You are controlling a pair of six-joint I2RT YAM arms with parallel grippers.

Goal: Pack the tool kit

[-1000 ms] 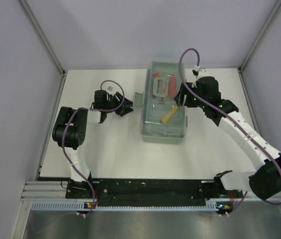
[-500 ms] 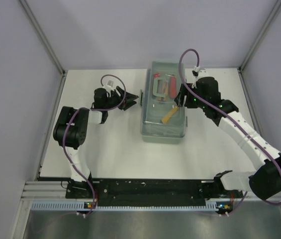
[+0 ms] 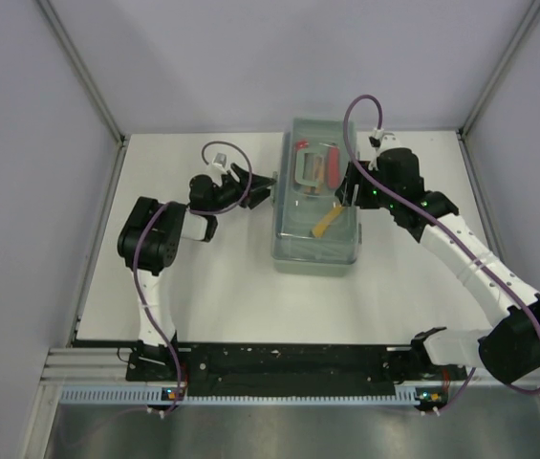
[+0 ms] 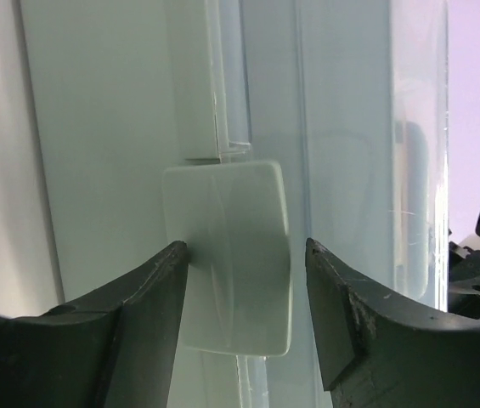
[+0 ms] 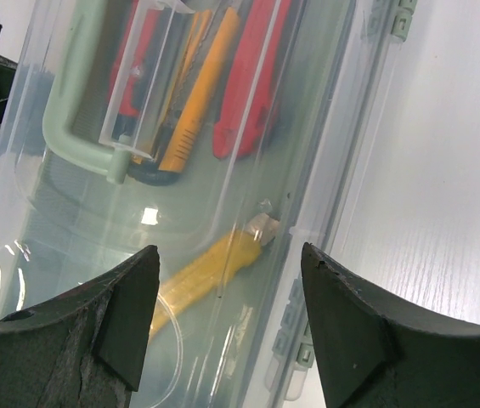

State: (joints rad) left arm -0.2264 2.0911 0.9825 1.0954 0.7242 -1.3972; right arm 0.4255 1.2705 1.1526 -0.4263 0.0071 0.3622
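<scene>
In the last second the left gripper (image 4: 246, 248) had reached the toolbox (image 3: 314, 196) at mid-table, jaws spread on both sides of its side latch (image 4: 225, 212). The right gripper (image 5: 227, 255), also spread, hovered over the clear lid (image 5: 180, 170). Latching probably came next.

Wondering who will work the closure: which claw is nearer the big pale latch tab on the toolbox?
Left. The left claw straddles the latch tab on one side of the toolbox; the right claw hangs over its opposite edge.
</scene>
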